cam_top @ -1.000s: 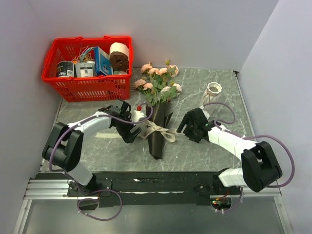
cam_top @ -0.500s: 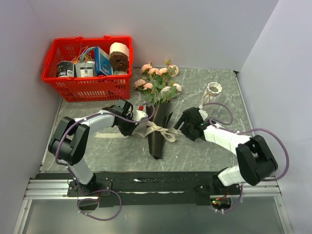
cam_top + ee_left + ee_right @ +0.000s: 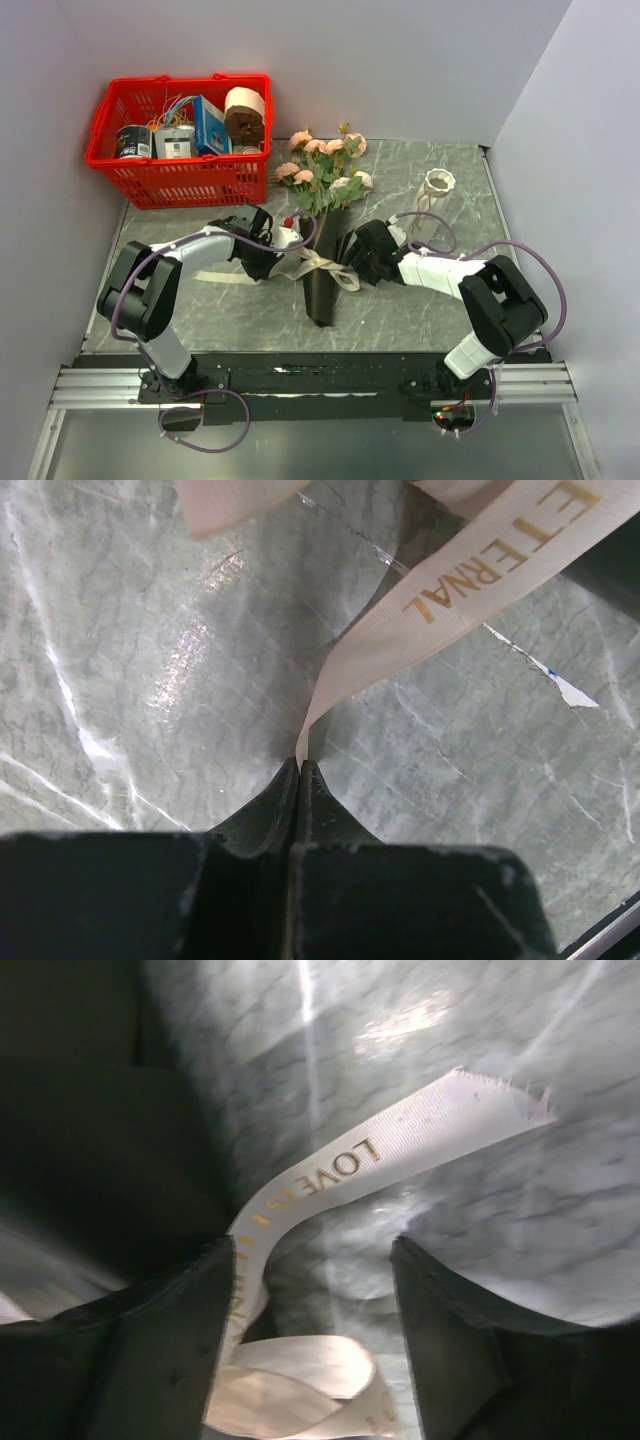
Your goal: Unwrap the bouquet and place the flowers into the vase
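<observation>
The bouquet [image 3: 322,205] lies on the table, its pink flowers [image 3: 325,165] pointing to the far side and its dark paper wrap [image 3: 322,290] tied with a cream ribbon [image 3: 322,265]. My left gripper [image 3: 272,264] is shut on the thin end of a ribbon tail [image 3: 470,580], its fingertips pressed together [image 3: 300,767] just above the marble. At the ribbon's right side my right gripper [image 3: 354,262] stands open [image 3: 315,1260]. A printed ribbon tail [image 3: 330,1175] and a loop lie between its fingers [image 3: 455,1330]. The white vase [image 3: 437,190] stands upright at the back right.
A red basket [image 3: 130,172] with tins, a box and a toilet-paper roll stands at the back left. A loose strip of ribbon [image 3: 222,276] lies on the marble by the left arm. White walls close in the table at the back and both sides.
My left gripper has closed on the ribbon tail. The right arm has slid left to the ribbon bow beside the wrap, its jaws a little narrower.
</observation>
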Tool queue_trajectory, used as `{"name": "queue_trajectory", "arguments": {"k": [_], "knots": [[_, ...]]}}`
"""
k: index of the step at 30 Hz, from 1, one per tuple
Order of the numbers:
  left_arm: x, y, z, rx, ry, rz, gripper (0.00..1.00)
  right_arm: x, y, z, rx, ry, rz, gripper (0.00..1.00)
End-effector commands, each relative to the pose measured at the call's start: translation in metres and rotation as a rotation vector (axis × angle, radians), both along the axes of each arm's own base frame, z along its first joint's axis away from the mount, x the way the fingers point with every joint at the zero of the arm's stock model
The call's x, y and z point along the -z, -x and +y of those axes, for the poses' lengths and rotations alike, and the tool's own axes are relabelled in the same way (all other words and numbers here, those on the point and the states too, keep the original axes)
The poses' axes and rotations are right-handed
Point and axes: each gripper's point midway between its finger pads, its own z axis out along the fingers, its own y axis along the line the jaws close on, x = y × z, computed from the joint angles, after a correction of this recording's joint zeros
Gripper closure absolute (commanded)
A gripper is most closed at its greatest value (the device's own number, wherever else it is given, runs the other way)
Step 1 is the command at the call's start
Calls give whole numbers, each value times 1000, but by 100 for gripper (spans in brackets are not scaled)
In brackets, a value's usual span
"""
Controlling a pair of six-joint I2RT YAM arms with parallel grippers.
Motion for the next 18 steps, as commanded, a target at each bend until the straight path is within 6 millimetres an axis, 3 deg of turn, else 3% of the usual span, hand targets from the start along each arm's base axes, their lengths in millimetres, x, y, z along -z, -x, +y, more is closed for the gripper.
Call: {"name": "queue_trajectory", "arguments": {"k": [1, 3, 7, 11, 18], "knots": [[-17, -4, -3, -12, 22, -36, 99, -8, -9, 12, 32, -52, -32, 35], [-18, -5, -3, -13, 19, -43, 99, -4, -4, 10, 42, -51, -20, 40], [-17, -3, -1, -11, 12, -50, 99, -16, -3, 11, 58, -95, -75, 50], [-18, -3, 0, -12, 13, -50, 99, -24, -4, 20, 46, -125, -84, 68], [-24, -4, 0, -16, 16, -65, 99, -57, -3, 25, 34, -155, -196, 84]]}}
